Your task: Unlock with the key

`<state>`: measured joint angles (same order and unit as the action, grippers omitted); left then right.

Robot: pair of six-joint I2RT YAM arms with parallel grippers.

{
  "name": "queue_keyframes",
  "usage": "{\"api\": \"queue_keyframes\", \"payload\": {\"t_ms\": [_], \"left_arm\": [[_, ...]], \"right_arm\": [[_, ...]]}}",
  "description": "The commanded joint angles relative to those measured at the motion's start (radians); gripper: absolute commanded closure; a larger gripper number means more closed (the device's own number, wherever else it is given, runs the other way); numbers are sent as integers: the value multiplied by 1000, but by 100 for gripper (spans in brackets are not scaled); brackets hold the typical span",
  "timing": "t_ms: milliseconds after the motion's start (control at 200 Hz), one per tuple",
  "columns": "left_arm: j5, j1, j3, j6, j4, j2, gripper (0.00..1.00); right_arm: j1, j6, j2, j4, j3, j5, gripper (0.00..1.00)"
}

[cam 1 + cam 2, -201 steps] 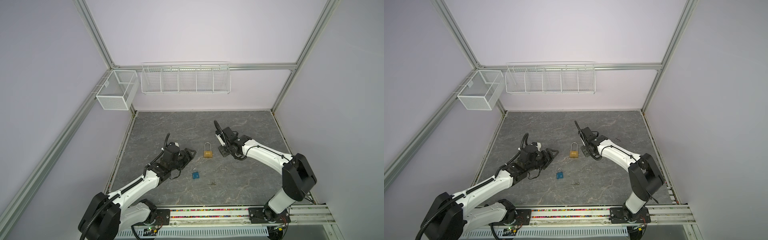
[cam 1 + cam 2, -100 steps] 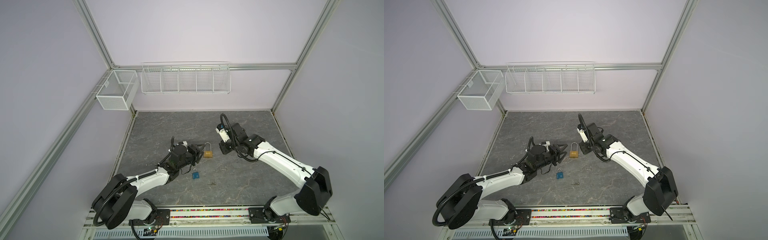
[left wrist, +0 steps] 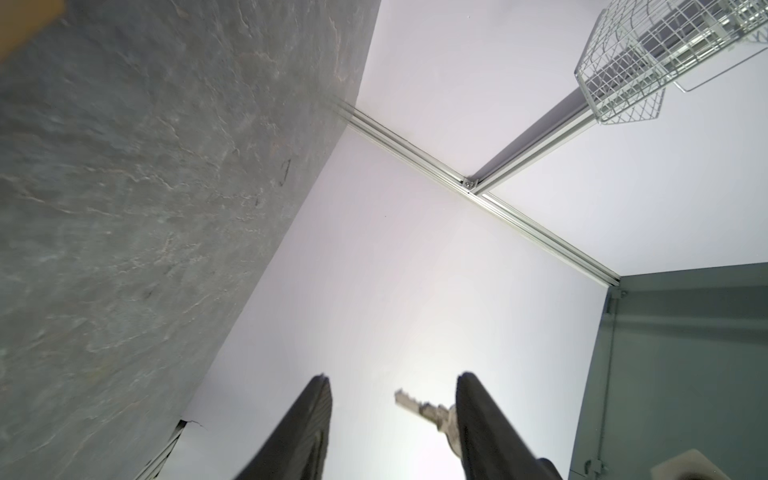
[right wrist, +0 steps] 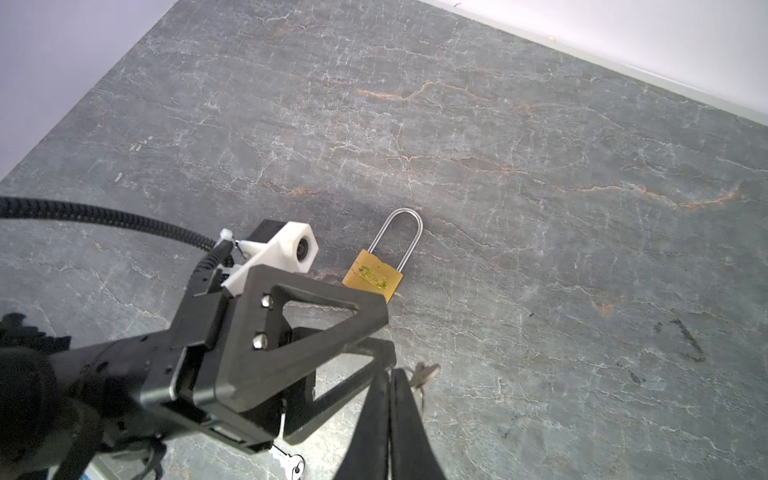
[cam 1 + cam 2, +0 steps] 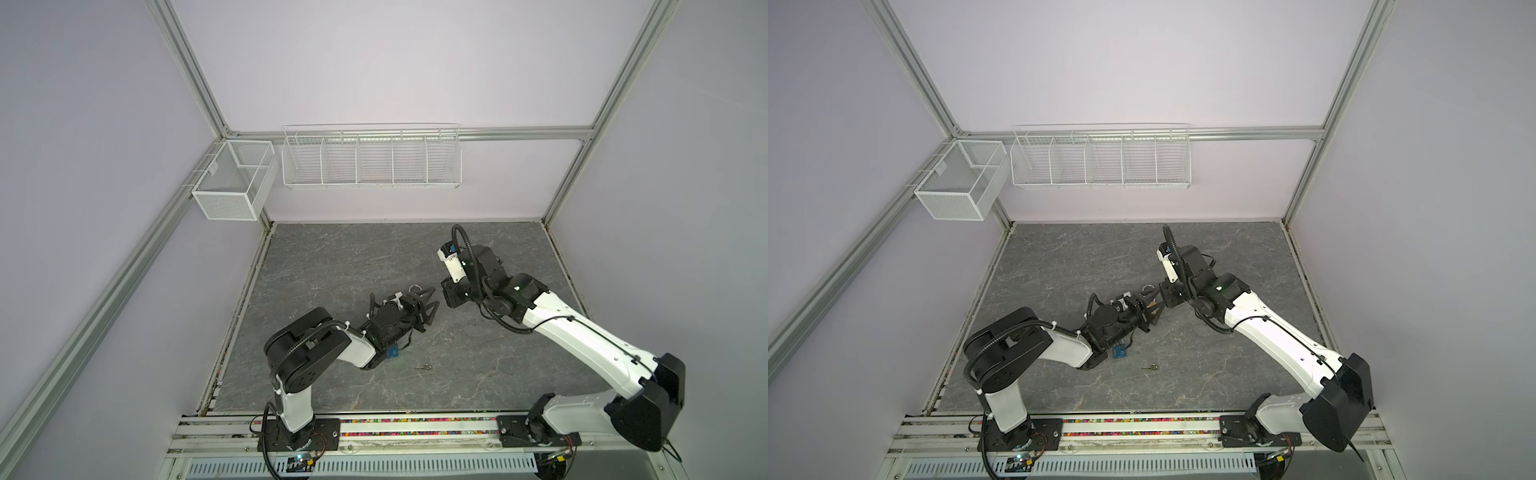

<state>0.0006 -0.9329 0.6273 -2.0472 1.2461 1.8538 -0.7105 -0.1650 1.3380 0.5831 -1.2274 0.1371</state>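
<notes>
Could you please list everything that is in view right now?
padlock: one, brass with silver shackle, flat mid-table.
held key: one, silver, at the right gripper's tips.
loose key: one, silver, on table, nearer the front.
blue object: one, blue, on table left of loose key; kind unclear.
mesh basket: one, white, on left wall.
wire rack: one, white, on back wall.
table: one, grey slate.
left gripper: one, black, open, beside padlock.
right gripper: one, black, shut on held key.

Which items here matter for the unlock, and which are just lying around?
Job: brass padlock, key held in the shut right gripper, left gripper open beside the padlock.
Lying about: loose key, small blue object, wire rack, mesh basket.
</notes>
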Motion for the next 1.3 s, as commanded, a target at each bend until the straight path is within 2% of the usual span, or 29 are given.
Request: {"api": "queue_keyframes", "payload": {"t_ms": [0, 340, 510, 575, 680, 720, 770, 910, 980, 1060, 1165, 1295], "left_arm": [[-78, -26, 41, -135, 158, 35, 50], [-121, -52, 37, -160, 168, 44, 50], [-121, -50, 18, -157, 170, 55, 50], [-110, -49, 25, -152, 170, 58, 50], [-101, -48, 32, -148, 170, 55, 50], [-100, -48, 29, -148, 170, 54, 50], [-100, -47, 25, -147, 170, 53, 50], [-100, -45, 22, -145, 171, 47, 50], [-99, -45, 24, -143, 170, 43, 50], [-94, -45, 25, -140, 171, 35, 50], [-93, -44, 16, -134, 170, 17, 50], [-89, -37, 3, -130, 170, -2, 50]], "right_arm": [[-8, -12, -37, 0, 6, 21, 93], [-9, -14, -71, -39, 43, 46, 93], [-10, -39, -87, -20, 85, 110, 93], [-9, -67, -109, -15, 109, 153, 84], [2, -123, -159, 3, 153, 174, 52], [6, -140, -188, -5, 178, 156, 46], [9, -153, -231, -32, 216, 114, 43], [15, -183, -307, -63, 261, 62, 47], [50, -212, -302, -73, 266, -55, 46], [91, -257, -306, -162, 320, -195, 46], [134, -283, -339, -239, 394, -247, 46], [194, -299, -348, -307, 438, -376, 45]]}}
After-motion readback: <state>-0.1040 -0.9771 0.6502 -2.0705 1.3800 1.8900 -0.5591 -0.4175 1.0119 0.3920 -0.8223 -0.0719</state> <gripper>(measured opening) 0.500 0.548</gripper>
